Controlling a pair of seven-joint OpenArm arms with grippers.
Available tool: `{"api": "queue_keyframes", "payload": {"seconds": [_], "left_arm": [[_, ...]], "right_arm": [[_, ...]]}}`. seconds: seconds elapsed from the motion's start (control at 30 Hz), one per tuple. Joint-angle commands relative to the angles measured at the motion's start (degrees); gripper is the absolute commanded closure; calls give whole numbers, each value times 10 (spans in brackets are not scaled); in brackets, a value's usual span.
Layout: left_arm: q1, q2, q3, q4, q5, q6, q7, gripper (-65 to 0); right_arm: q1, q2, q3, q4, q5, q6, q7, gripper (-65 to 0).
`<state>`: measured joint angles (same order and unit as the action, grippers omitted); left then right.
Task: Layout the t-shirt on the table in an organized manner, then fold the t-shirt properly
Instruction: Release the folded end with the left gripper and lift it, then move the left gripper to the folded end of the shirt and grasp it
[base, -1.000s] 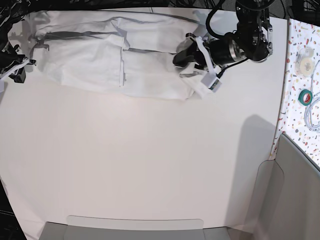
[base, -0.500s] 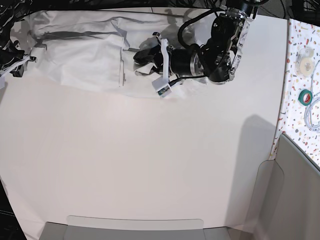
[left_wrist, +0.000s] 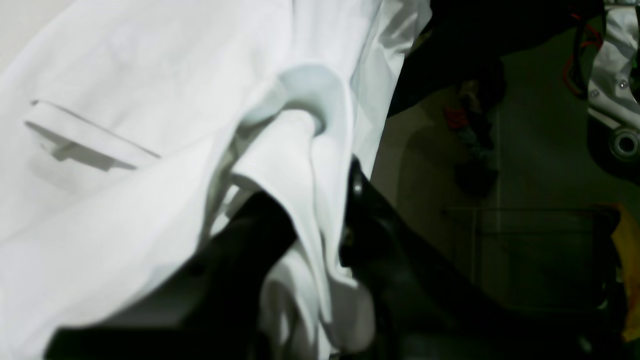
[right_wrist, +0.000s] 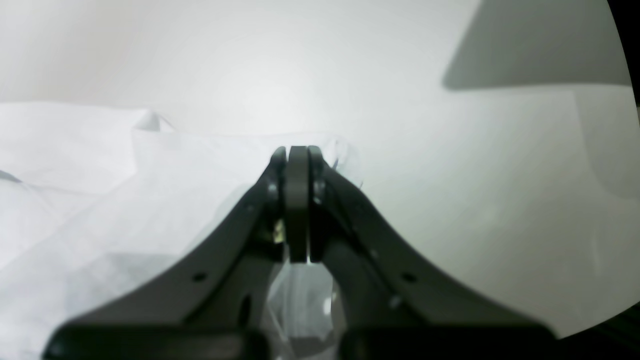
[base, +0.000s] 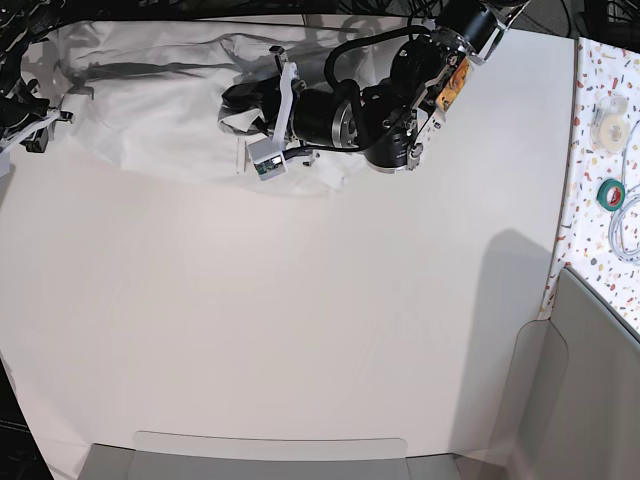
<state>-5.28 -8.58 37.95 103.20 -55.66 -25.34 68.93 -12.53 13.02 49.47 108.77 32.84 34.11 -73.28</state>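
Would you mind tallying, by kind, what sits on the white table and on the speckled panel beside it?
T-shirts: 1, the white t-shirt on the table
Tape rolls: 2, a pale tape roll and a green tape roll on the speckled panel
Cables: 1, a white cable
Total: 4

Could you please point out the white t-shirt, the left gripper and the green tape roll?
white cotton t-shirt (base: 150, 110): base view, flat body panel.
left gripper (left_wrist: 320, 200): left wrist view, between fingers pinching fabric.
green tape roll (base: 611, 193): base view, ring's rim.
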Motion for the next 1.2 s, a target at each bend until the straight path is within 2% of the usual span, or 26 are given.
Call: {"api": "queue_keyframes", "payload": {"seconds": [0.0, 0.13, 0.2, 0.5, 0.6, 0.63, 0.7, 0.77, 0.8, 0.93, 1.03, 1.1, 1.17], "left_arm": [[-13, 3, 1, 9, -15, -4, -15, -51], [-12, 4, 1, 22, -17, -4, -15, -215], [-11, 4, -4, 36, -17, -4, -15, -267], [-11, -1, -10, 131, -20, -5, -15, -278], [0, -13, -77, 144, -20, -5, -15, -269], [10, -20, -107, 144, -20, -5, -15, -245], [22, -36, -157, 141, -18, -5, -15, -173], [35, -60, -209, 135, -15, -4, -9, -43], [46, -73, -235, 132, -15, -4, -8, 0], [102, -98, -341, 130, -14, -4, -9, -13], [140, -98, -409, 130, 30, -4, -9, 0], [162, -98, -433, 130, 69, -4, -9, -2], [179, -98, -436, 132, 100, -4, -8, -35]], "right_arm": [[3, 10, 2, 8, 3, 1, 11, 0], [3, 9, 1, 7, 3, 1, 11, 0], [3, 9, 1, 7, 3, 1, 11, 0], [3, 9, 1, 6, 3, 1, 12, 0], [3, 9, 1, 5, 3, 1, 14, 0], [3, 8, 1, 1, 3, 1, 14, 0], [5, 3, 0, -12, 3, 1, 14, 0], [6, -6, 0, -21, 3, 1, 13, 0], [6, -8, 0, -21, 3, 1, 12, 0], [7, -18, -17, -18, 4, 1, 13, 0], [14, -17, -42, -17, 4, 1, 15, 0], [20, -17, -58, -17, 4, 1, 14, 0], [25, -19, -69, -17, 4, 1, 14, 0]]}}
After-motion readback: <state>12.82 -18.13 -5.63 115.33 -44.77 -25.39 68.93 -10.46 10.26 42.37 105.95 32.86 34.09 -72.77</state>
